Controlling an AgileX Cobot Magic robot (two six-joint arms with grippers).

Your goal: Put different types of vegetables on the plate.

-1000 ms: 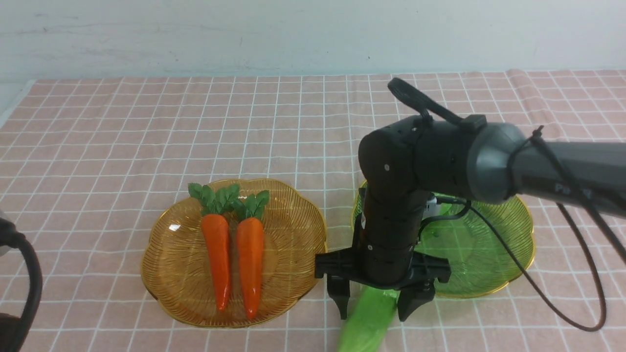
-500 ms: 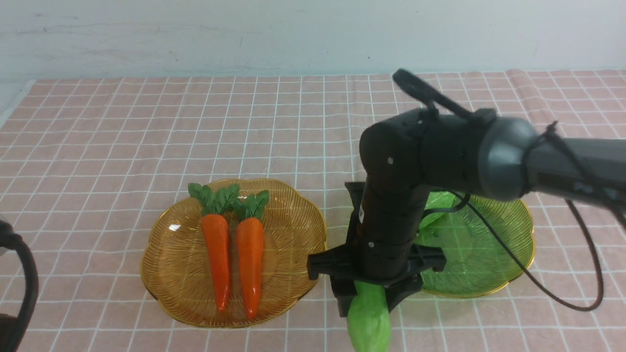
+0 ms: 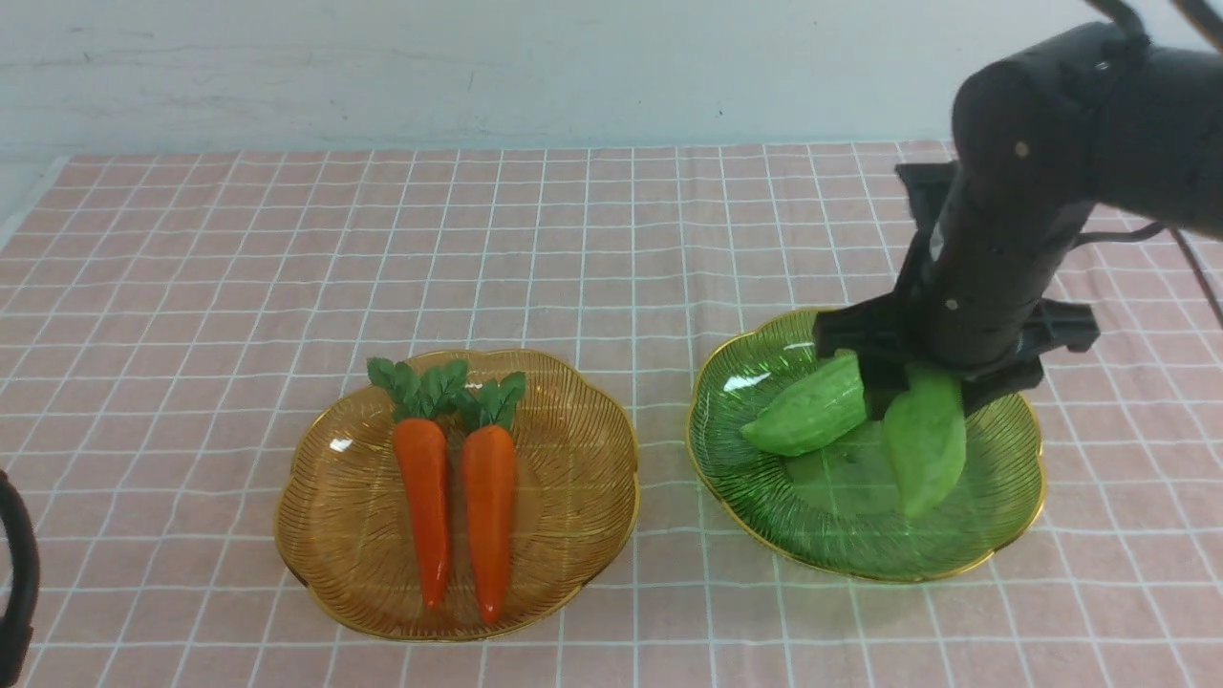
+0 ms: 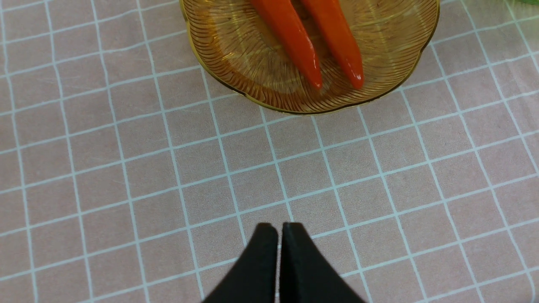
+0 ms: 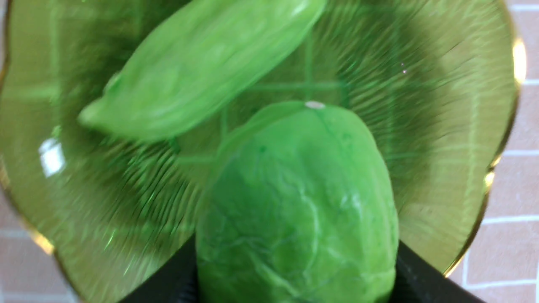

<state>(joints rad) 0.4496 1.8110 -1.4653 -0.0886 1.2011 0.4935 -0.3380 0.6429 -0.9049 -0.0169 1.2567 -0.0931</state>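
Two orange carrots with green tops lie side by side on the amber plate; their tips show in the left wrist view. One green gourd lies on the green plate. My right gripper is shut on the second green gourd and holds it hanging above the green plate; in the right wrist view this gourd fills the space between the jaws, with the other gourd beyond. My left gripper is shut and empty over the cloth, near the amber plate's front edge.
A pink checked cloth covers the table up to a pale wall at the back. The left arm's cable shows at the near left edge. The two plates stand side by side near the front.
My right gripper closed on the gourd lying on the cloth in front of the plates, lifted it and carried it right and back to above the green plate. The left arm stayed put.
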